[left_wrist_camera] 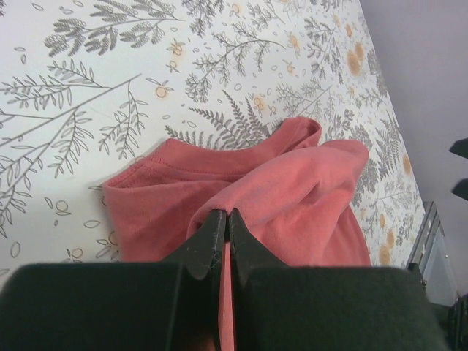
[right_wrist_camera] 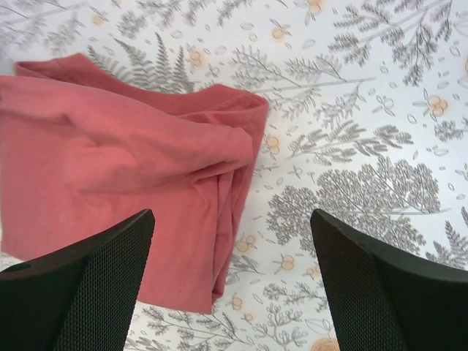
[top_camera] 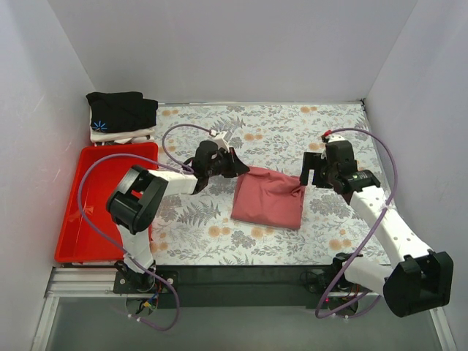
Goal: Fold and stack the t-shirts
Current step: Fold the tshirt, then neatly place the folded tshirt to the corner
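Observation:
The salmon-red t-shirt (top_camera: 268, 199) lies folded in the middle of the flowered table. My left gripper (top_camera: 235, 164) is shut on the shirt's far left corner; the left wrist view shows the jaws pinching a fold of red cloth (left_wrist_camera: 292, 183). My right gripper (top_camera: 313, 172) is open and empty, hovering just right of the shirt's far right corner, with the shirt (right_wrist_camera: 124, 168) to the left in its wrist view. The black t-shirt with the blue starburst (top_camera: 121, 111) lies folded on the white t-shirt (top_camera: 124, 134) at the far left corner.
A red plastic tray (top_camera: 84, 208) lies along the left side, beside the left arm. White walls close in the table (top_camera: 344, 139) on three sides. The arms' purple cables loop above the cloth.

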